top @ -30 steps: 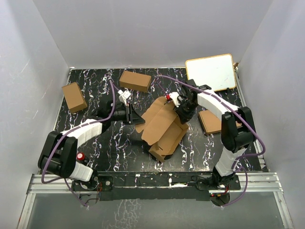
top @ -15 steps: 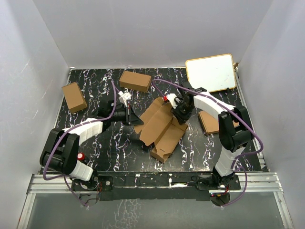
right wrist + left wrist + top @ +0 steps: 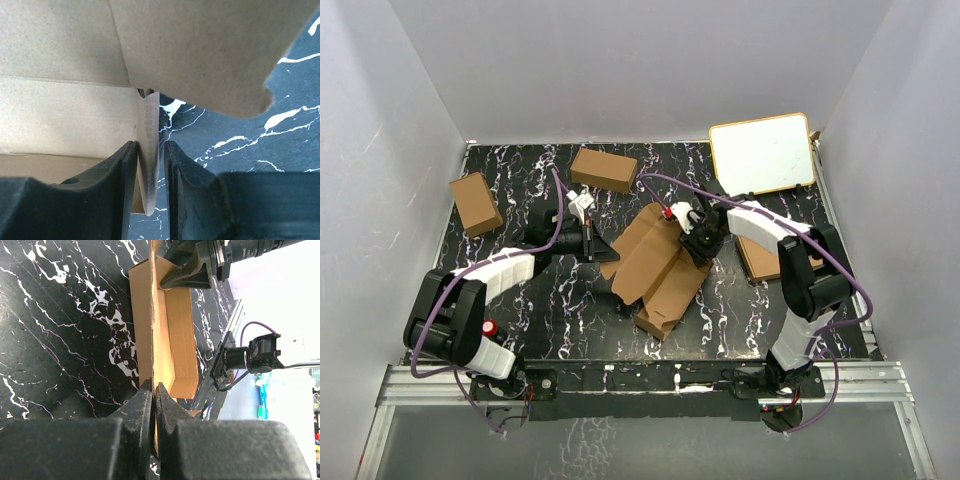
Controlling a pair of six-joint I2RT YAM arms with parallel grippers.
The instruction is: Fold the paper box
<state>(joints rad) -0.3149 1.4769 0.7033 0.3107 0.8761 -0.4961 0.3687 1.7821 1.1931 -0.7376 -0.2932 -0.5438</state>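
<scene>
The paper box, a half-folded sheet of plain brown cardboard, lies in the middle of the black marbled table, running from the centre down towards the lower middle of the overhead view. One long panel stands up along its length.

The left gripper is at the box's left edge. In the left wrist view its jaws are pressed together on the thin upright cardboard wall, with no gap showing.

The right gripper is at the box's upper right corner. In the right wrist view its fingers stand a little apart on either side of a narrow flap. The flap hangs between them, with a dark sliver of space on its right side, so the flap is straddled rather than squeezed.

Two shorter cartons sit at the upper left, one near the left wall and the other further right. A white board lies at the upper right, and a flat brown pile shows beneath the right arm
</scene>
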